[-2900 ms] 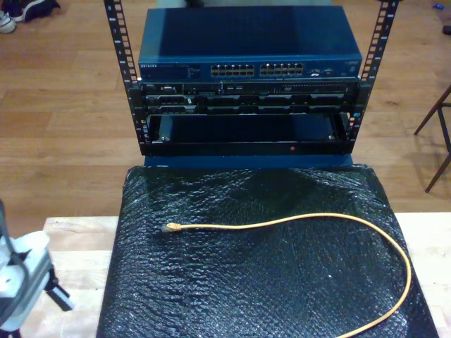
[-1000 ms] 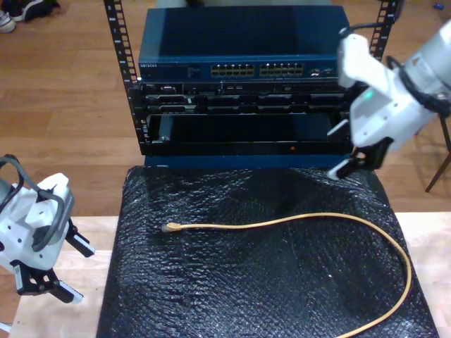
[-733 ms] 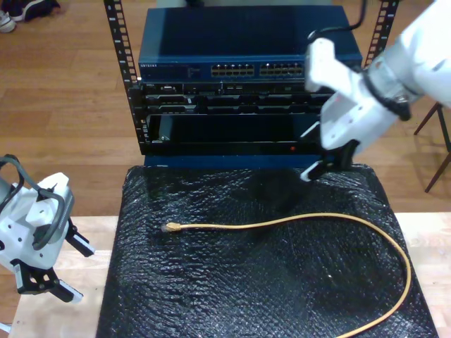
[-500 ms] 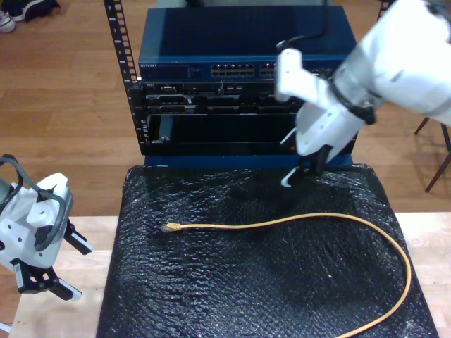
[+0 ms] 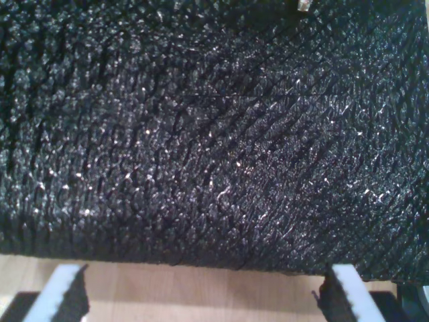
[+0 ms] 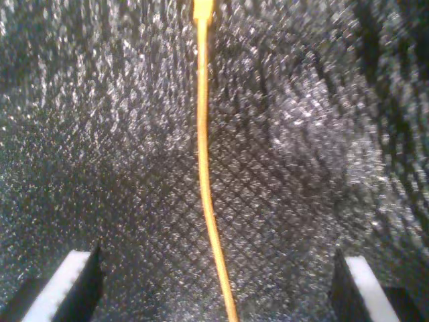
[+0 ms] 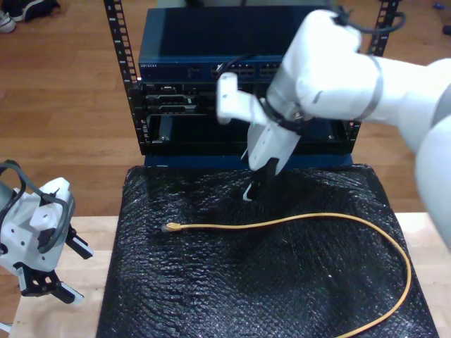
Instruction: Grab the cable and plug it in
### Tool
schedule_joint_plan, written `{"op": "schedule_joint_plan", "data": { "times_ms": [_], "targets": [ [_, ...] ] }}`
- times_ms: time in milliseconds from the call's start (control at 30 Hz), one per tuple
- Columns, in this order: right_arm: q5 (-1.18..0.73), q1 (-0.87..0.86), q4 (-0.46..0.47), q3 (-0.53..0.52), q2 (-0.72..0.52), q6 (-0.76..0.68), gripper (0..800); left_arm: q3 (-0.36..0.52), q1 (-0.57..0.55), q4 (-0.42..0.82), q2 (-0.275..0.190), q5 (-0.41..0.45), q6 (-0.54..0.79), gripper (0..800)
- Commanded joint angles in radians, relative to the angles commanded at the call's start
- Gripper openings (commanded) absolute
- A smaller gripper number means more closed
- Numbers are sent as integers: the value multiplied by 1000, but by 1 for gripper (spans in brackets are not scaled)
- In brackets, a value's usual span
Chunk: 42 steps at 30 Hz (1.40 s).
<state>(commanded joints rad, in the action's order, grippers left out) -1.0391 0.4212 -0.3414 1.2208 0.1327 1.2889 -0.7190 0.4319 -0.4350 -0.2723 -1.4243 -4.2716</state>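
The yellow-orange cable [image 7: 296, 220] lies on the black mat [image 7: 211, 282]. Its plug [image 7: 171, 227] points toward the exterior view's left, and the rest loops round to the exterior view's lower right. My second gripper [image 7: 255, 184] hovers open over the far middle of the mat, beyond the cable. In the second wrist view the cable [image 6: 202, 154] runs between the open fingers [image 6: 70, 282] of this gripper [image 6: 214, 288], untouched. My first gripper [image 7: 70, 271] hangs open off the mat's edge on the exterior view's left. My first gripper [image 5: 208, 292] faces the mat's side, with the plug [image 5: 301, 5] far off.
A blue network switch [image 7: 239, 42] with a row of ports [image 7: 243, 70] sits in a black rack [image 7: 120, 70] beyond the mat. More rack units [image 7: 183, 105] lie below it. The mat rests on a pale wooden table [image 7: 77, 239].
The second arm has swung from the exterior view's right to the centre, lowering toward the mat. The first gripper has barely shifted. The cable has not moved.
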Motion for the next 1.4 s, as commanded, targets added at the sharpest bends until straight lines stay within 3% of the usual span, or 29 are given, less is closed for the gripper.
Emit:
{"op": "schedule_joint_plan", "data": {
  "times_ms": [333, 633, 1267, 1400],
  "targets": [
    [51, 89, 20, 6, 55, -43, 776, -5, 2, 0, 28, 0, -14, 800],
    [54, 172, 308, 63, 138, -282, 777, -9, 9, 0, 26, -2, -18, 800],
    [51, 275, 350, 158, 258, -408, 752, -9, 112, 3, 23, -8, -54, 800],
    [55, 302, 361, 160, 275, -471, 709, -9, 126, 3, 26, -5, -54, 800]
  ]
}}
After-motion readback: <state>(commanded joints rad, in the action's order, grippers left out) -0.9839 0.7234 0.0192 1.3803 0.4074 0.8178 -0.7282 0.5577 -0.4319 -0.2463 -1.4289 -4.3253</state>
